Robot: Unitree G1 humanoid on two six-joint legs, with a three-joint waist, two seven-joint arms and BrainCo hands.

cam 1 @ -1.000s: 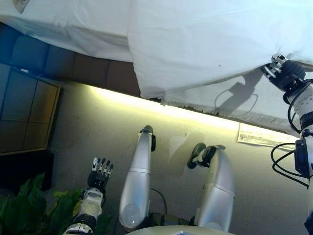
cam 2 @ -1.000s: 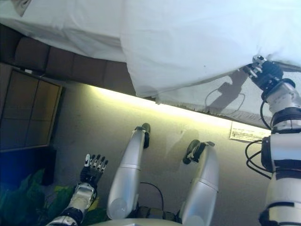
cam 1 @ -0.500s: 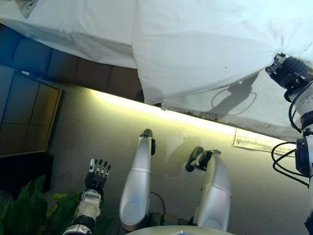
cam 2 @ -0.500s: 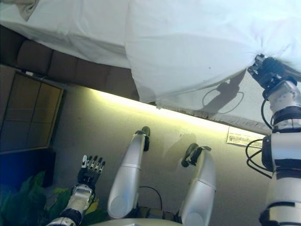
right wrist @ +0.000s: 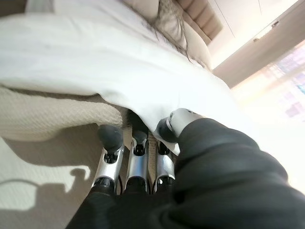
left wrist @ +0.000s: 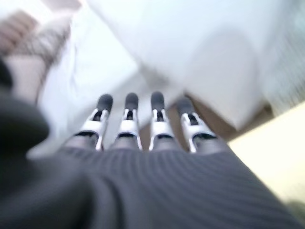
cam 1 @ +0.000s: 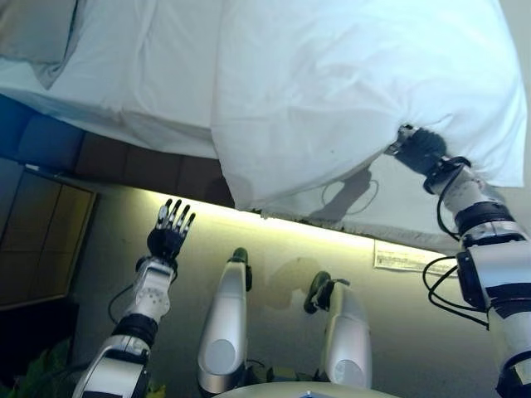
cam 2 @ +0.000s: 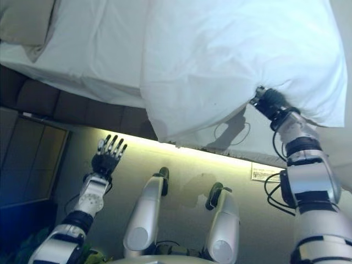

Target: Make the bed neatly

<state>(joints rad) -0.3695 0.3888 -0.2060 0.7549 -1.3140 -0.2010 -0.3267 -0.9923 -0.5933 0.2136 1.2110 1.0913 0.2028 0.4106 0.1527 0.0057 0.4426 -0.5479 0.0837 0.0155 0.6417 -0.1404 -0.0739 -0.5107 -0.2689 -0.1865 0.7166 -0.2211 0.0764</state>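
My right hand (cam 1: 417,149) at three o'clock pinches the white duvet (cam 1: 348,91) edge hanging off the bed (cam 1: 124,91); my left hand (cam 1: 168,235), at eight, hangs unclenched. One-sided pulling could drag the duvet crooked.

White duvet (cam 1: 332,91), plain – brown bed base (cam 1: 108,153), beige floor (cam 1: 274,265).

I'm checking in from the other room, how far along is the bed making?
Early. The right hand pinches the edge of the white duvet, which is bunched and overhangs the bed's side. The left hand is open, touching nothing. Left: spreading the duvet flat over the sheet.
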